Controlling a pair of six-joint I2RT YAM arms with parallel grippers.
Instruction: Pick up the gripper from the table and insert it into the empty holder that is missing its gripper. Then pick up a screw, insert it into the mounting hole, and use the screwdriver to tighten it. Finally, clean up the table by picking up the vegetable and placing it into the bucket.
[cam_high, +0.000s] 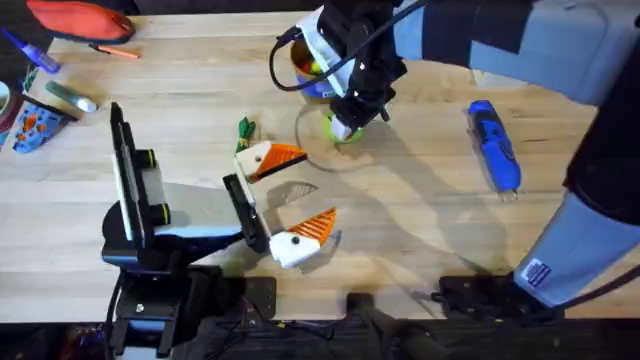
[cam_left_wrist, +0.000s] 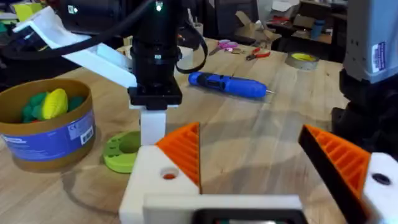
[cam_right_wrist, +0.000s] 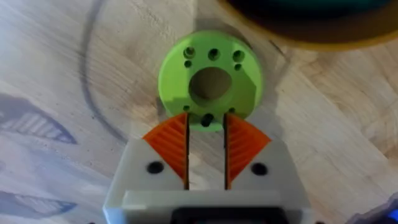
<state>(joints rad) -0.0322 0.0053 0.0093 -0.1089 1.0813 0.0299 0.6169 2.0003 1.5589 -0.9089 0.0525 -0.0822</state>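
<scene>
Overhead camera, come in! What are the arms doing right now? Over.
Left end effector open, mid-table. Right end effector at lime-green disc's edge. Screwdriver lying apart. Bucket right beside disc.

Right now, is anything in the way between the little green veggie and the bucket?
The table between the vegetable and the bucket looks bare, but the right gripper hangs beside the bucket and its arm crosses above it.

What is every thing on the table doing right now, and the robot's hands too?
bucket: upright, toys inside.
screwdriver: lying flat, nothing holding it.
lime-green disc: flat on the table, beside the bucket.
vegetable: lying on the table, not in the bucket.
left gripper: open, empty.
right gripper: low over the disc's edge.
</scene>
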